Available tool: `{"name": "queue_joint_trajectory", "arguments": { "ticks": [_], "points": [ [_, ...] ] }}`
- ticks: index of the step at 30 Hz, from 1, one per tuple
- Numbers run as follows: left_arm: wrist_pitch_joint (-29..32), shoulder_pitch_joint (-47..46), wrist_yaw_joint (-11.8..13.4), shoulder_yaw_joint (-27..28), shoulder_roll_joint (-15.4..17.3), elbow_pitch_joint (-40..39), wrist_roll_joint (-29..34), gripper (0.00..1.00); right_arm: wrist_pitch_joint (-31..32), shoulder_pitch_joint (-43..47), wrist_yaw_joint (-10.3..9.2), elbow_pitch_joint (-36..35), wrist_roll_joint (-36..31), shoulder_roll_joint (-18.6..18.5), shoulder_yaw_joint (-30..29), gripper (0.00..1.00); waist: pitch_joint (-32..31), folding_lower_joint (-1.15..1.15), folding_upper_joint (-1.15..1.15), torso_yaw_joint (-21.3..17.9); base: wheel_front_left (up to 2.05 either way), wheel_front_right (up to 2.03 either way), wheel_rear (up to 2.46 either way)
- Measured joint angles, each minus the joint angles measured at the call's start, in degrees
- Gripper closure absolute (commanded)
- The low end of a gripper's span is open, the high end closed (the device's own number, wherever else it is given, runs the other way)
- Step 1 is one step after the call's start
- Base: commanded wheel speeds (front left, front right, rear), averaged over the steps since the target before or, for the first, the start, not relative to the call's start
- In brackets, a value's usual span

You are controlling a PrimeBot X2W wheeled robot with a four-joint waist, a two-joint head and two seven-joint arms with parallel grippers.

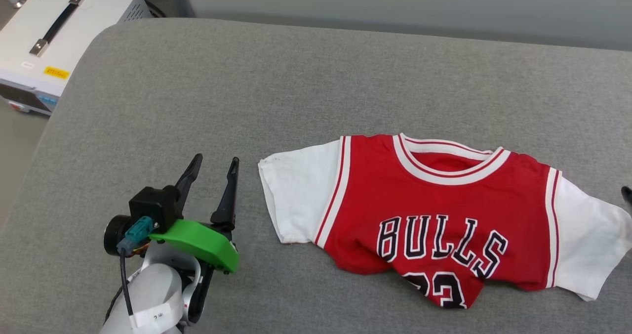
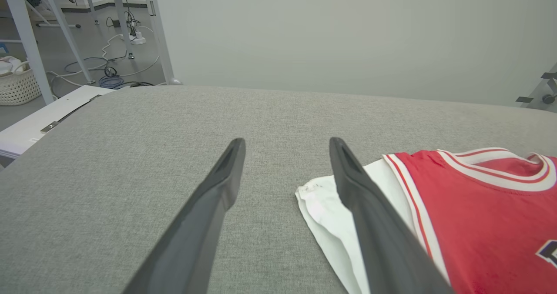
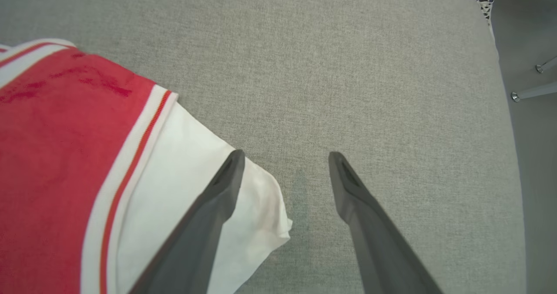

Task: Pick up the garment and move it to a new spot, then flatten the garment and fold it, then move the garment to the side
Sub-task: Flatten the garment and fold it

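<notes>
Lying front-up on grey pad point(image 1: 247, 87), garment point(image 1: 434, 210), white case point(image 1: 59, 32) beside pad

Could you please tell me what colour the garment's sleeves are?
The sleeves are white, clearest in the head view.

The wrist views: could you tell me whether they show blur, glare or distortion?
Left wrist view: the grey surface bows at its far edge, likely wide-angle; left gripper fingers soften near the lens. Right wrist view: evenly lit, no glare, garment and weave crisp.
</notes>
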Motion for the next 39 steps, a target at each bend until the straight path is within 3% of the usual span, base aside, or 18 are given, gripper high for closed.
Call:
{"name": "queue_joint_trajectory", "arguments": {
  "ticks": [10,18,21,25,28,34,39],
  "points": [
    [0.00,2.13,-0.90,0.98,-1.33,-0.62,-2.24,0.00,-18.28,3.55,0.00,-9.67,3.15,7.35,-2.33,0.00,-3.95,0.00,0.00,-3.49,0.00,0.00,0.00],
    [0.29,3.74,-1.53,1.13,-1.27,-0.15,-2.23,0.00,-27.25,11.02,0.00,-17.92,3.69,13.01,-2.20,0.00,-4.60,0.00,0.00,-6.09,0.00,0.00,0.00],
    [3.78,3.52,-2.48,0.41,-0.09,0.47,-2.50,0.00,-29.24,11.98,0.00,-20.18,3.03,15.23,-2.47,0.00,-4.17,0.00,0.00,-7.06,0.00,0.00,0.00],
    [12.93,0.98,-4.59,-1.63,2.48,0.73,-3.72,0.00,-29.83,12.62,0.00,-22.24,2.15,17.28,-2.98,0.00,-3.02,0.00,0.00,-8.07,0.00,0.00,0.00],
    [23.31,-3.25,-6.04,-2.43,4.89,0.81,-7.34,0.00,-29.54,12.63,0.00,-22.81,1.29,18.23,-3.37,0.00,-1.92,0.00,0.00,-8.90,0.00,0.00,0.00],
    [43.10,-13.32,-6.50,-3.32,10.33,3.18,-11.71,0.00,-29.15,12.57,0.00,-22.76,-0.40,18.68,-2.56,0.00,0.64,0.00,0.00,-10.57,0.00,0.00,0.00],
    [52.32,-18.05,-6.57,-4.20,12.56,5.94,-13.37,0.00,-29.82,11.15,0.00,-22.51,-0.40,19.28,-2.31,0.00,2.64,0.00,0.00,-11.98,0.00,0.00,0.00]
  ]
}}
